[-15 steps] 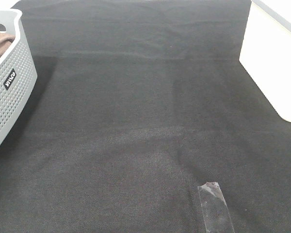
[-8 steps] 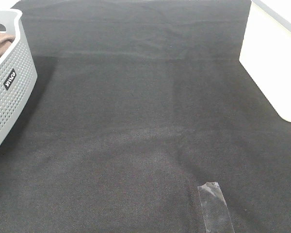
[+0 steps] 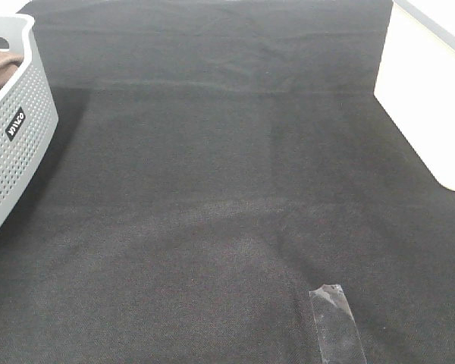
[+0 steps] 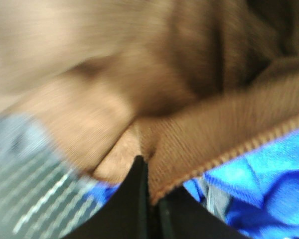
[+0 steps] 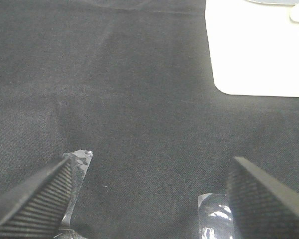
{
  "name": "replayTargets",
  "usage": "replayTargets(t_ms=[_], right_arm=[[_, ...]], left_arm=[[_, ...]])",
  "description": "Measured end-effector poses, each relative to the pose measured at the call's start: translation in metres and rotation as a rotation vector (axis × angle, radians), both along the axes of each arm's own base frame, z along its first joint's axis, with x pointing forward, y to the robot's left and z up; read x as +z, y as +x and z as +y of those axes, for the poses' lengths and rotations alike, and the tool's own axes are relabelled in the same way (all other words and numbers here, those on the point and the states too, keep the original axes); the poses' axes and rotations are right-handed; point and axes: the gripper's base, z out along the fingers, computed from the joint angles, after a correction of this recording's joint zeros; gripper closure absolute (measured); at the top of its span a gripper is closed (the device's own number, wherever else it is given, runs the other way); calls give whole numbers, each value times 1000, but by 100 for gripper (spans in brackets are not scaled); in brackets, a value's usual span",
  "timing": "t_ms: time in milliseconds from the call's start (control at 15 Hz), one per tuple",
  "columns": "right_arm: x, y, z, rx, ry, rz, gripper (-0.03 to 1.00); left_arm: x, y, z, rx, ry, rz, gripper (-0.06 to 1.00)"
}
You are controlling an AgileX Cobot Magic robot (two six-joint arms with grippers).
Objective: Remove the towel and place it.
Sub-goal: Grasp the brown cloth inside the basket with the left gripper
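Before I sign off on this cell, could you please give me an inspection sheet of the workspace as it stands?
Surface: black cloth, slightly wrinkled, covering the table.
Job's things: towel, brown, in the white basket at the left edge.
Clutter: clear tape stuck on the cloth near the front; blue fabric beside the towel's hem.
Hands: left hand shut on the towel's hemmed edge; right hand open, empty, above the cloth.
Cables: nothing seen.
Surroundings: white panel at the right edge.
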Motion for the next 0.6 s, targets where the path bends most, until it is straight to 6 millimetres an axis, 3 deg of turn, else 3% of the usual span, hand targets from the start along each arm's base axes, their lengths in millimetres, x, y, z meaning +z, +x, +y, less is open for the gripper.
replayTargets(t_ms=[333, 600], right_arm=[[0, 0, 0, 0, 0, 0, 19], [0, 0, 0, 0, 0, 0, 19]], left_arm=[[96, -33, -57, -14, -104, -240, 94], [162, -75, -92, -21, -169, -425, 94]])
